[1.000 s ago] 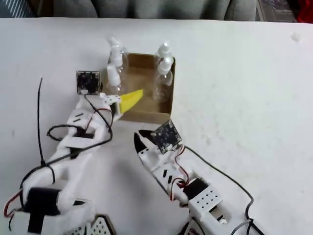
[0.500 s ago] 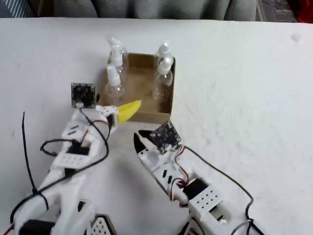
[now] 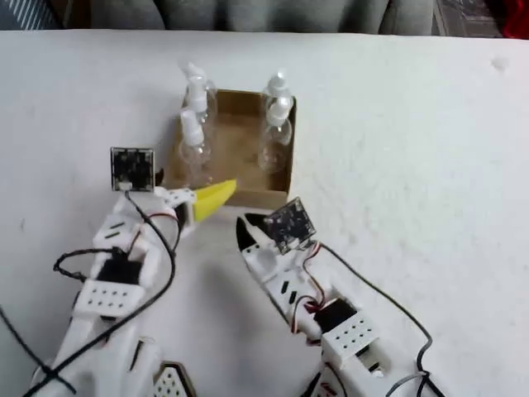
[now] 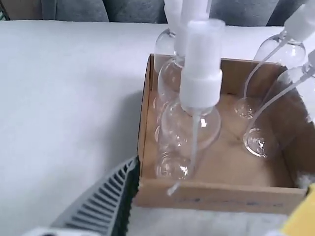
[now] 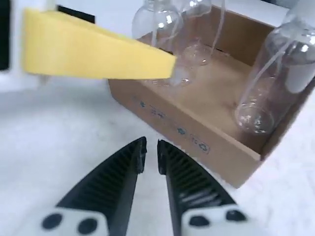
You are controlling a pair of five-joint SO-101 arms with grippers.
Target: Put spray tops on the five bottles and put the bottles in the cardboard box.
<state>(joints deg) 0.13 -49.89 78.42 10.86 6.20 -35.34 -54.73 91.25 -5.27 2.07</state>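
The cardboard box (image 3: 240,145) stands open at mid-table with clear bottles upright in it, each wearing a white spray top. Two bottles (image 3: 276,124) line its right wall and two stand by its left wall. Another bottle (image 3: 198,89) is at the far left corner; whether it is inside I cannot tell. In the left wrist view the nearest bottle (image 4: 197,98) rises just behind the box's front wall (image 4: 236,199). My left gripper (image 3: 188,188) is open and empty, its yellow finger (image 3: 213,198) at that wall. My right gripper (image 3: 242,227) is slightly open and empty just before the box (image 5: 187,130).
White tabletop lies bare to the right of the box and along the far side. Both arms and their loose cables (image 3: 157,273) fill the near part of the table. In the right wrist view the left arm's yellow finger (image 5: 93,54) crosses in front of the box.
My left gripper has drawn back out of the box toward the near left, so its yellow finger now sits at the front wall. The right arm shifted slightly right.
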